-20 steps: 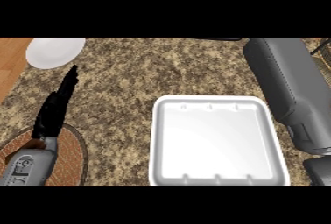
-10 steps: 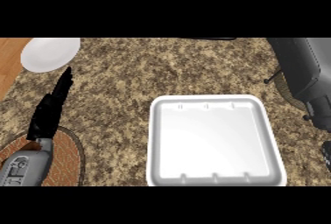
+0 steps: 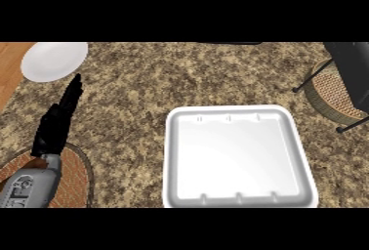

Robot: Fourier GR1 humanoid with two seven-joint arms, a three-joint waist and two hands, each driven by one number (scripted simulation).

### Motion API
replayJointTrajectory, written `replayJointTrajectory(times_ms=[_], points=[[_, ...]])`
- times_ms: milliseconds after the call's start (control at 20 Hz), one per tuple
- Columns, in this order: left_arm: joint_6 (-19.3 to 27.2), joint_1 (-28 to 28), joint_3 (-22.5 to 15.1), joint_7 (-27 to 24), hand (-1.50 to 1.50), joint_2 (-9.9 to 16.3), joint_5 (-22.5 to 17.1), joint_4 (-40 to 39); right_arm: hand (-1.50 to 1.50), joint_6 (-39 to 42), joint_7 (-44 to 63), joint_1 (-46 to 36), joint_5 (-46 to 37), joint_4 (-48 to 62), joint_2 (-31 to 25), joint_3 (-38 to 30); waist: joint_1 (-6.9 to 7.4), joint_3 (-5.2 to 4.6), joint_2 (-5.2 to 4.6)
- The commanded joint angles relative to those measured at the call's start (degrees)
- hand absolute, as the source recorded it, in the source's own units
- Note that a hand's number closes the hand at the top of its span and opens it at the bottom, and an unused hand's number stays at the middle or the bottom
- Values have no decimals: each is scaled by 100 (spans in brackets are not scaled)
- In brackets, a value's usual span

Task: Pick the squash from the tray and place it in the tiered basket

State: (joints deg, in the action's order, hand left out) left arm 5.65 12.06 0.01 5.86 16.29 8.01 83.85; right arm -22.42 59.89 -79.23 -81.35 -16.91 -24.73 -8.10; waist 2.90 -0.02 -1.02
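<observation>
The white tray (image 3: 239,157) lies right of centre on the counter with nothing on it. No squash shows anywhere. The tiered basket (image 3: 333,96), wicker on black wire legs, stands at the right edge. A dark part of my right arm or hand (image 3: 350,63) hangs over the basket at the upper right; what it holds is hidden. My left hand (image 3: 59,119) rests at the left, open, straight fingers pointing away, holding nothing.
A white plate (image 3: 54,60) sits at the far left corner, beside the counter's wooden edge. A round brown woven mat (image 3: 75,178) lies under my left forearm. Speckled stone counter stretches between my left hand and the tray.
The view has shifted, so the tray and my left hand slid leftward in it. My right forearm moved from beside the tray to the upper right edge, and the basket came into view.
</observation>
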Motion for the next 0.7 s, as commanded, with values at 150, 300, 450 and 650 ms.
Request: replayJointTrajectory(times_ms=[150, 300, 450, 650], points=[[109, 45, 78, -64, 0, -55, 49, -48, 150, 791, 434, -159, -467, 659, -685, 226, -44, -1, -5], [-28, -171, 88, -159, 0, -13, 1, 7, 150, 614, 148, 96, -426, 682, -763, 187, -62, 3, 19], [77, -215, 27, 77, 0, -83, 124, 186, 150, 674, -88, 204, -309, 664, -836, 85, -88, 6, 39], [-90, -395, 212, -91, 0, 53, -25, 273, 150, 542, -616, 584, 18, 536, -812, -144, -121, 7, 65]])
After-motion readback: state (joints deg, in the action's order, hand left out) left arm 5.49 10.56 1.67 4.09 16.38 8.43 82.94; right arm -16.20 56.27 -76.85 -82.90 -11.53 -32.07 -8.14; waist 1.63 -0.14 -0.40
